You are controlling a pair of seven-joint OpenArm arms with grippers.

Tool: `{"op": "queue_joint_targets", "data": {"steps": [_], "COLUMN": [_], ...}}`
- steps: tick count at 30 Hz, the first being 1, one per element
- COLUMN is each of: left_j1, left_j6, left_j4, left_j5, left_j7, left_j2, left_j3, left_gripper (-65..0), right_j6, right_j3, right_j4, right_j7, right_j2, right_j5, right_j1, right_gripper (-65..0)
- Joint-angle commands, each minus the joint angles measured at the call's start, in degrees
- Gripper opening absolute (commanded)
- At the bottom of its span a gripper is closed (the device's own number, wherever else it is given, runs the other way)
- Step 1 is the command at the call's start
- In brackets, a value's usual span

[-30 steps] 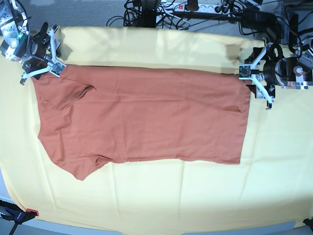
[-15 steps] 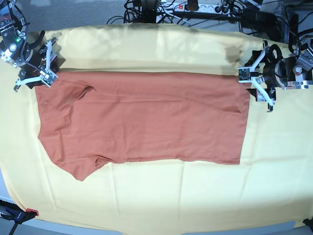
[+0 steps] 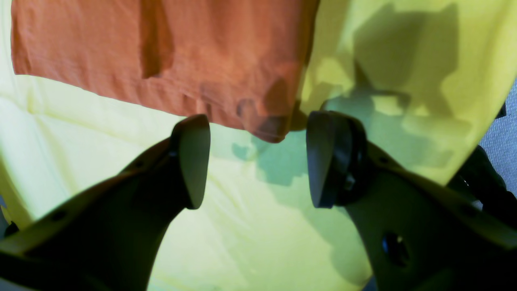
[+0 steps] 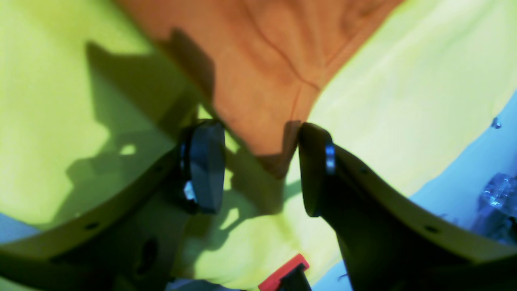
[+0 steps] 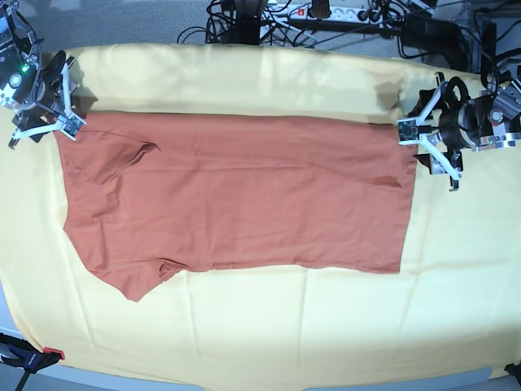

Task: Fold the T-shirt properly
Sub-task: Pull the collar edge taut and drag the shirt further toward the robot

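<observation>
In the base view we see the T-shirt [image 5: 236, 195] spread flat across the middle of the yellow cloth [image 5: 269, 326], its long side running from nine to three o'clock, with one sleeve tip pointing toward seven o'clock. Our right gripper [image 5: 55, 110] sits at ten o'clock, just beside the shirt's upper corner there; our left gripper [image 5: 430, 138] sits at two o'clock, just beside the opposite upper corner. A tangle of cables [image 5: 326, 20] lies beyond the cloth at twelve o'clock, and a red-tipped clamp [image 5: 32, 357] grips the cloth's edge at seven o'clock.

In the left wrist view we see our left gripper [image 3: 258, 161] with its jaws spread wide. A corner of the T-shirt [image 3: 161, 52] hangs in from twelve o'clock, its tip reaching into the upper part of the gap, apart from both fingers [image 3: 192, 161]. The yellow cloth [image 3: 250, 226] fills the rest.

In the right wrist view we see our right gripper [image 4: 260, 169] with its jaws apart. A corner of the T-shirt [image 4: 266, 76] reaches down from twelve o'clock into the gap, its tip between the pads [image 4: 206, 165]; whether it touches the pad at three o'clock we cannot tell. The yellow cloth [image 4: 60, 101] lies underneath, and the clamp [image 4: 282, 275] shows at six o'clock.
</observation>
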Motion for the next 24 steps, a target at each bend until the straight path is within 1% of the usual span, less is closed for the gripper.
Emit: {"op": "queue_joint_targets", "data": {"steps": [1,7,11,12,15,16,17,19,20,21,24], "left_j1": [-0.68,-0.7,-0.7,-0.7,-0.68,-0.68,-0.68,-0.68,-0.68,-0.66,-0.63], "left_j6": [0.26,0.26,0.28,0.31,0.87,1.31,1.38,1.31,1.11,0.66,-0.92], "left_j4": [0.55,0.52,0.52,0.52,0.52,0.52,0.52,0.5,0.46,0.33,-0.04], "left_j5": [0.15,0.15,0.17,0.35,0.66,0.57,0.59,0.61,0.66,0.92,1.77], "left_j7": [-0.39,-0.46,-0.44,-0.46,-0.46,-0.74,-0.98,-1.09,-1.09,-1.09,-1.2], "left_j2": [-1.46,-1.46,-1.46,-1.46,-1.46,-1.46,-1.46,-1.46,-1.46,-1.46,-1.46], "left_j3": [-0.79,-0.79,-0.79,-0.79,-0.79,-0.79,-0.79,-0.79,-0.79,-0.79,-0.76], "left_gripper": [-26.8,-26.8,-26.8,-26.8,-26.8,-26.8,-26.8,-26.8,-26.8,-26.8,-26.8], "right_j6": [-0.5,-0.52,-0.61,-1.11,-2.27,-2.27,-2.25,-2.25,-2.23,-2.25,-2.27], "right_j3": [0.61,0.61,0.61,0.61,0.61,0.61,0.61,0.61,0.61,0.61,0.61], "right_j4": [1.33,1.33,0.17,-0.42,-1.14,-1.14,-1.14,-1.14,-1.14,-1.14,-1.14], "right_j7": [0.48,4.87,6.01,6.23,5.66,5.33,5.16,5.16,5.14,5.16,5.16], "right_j2": [1.31,1.29,1.29,1.29,1.29,1.29,1.29,1.29,1.29,1.29,1.29], "right_j5": [-0.57,-0.63,-0.68,-0.7,-0.66,-0.63,-0.63,-0.61,-0.57,-0.55,-0.57], "right_j1": [0.31,0.17,0.17,0.17,0.17,0.17,0.17,0.17,0.15,0.17,0.17], "right_gripper": [-33.5,-33.6,-34.5,-38.4,-57.5,-62.6,-65.0,-64.9,-62.9,-59.1,-44.0]}}
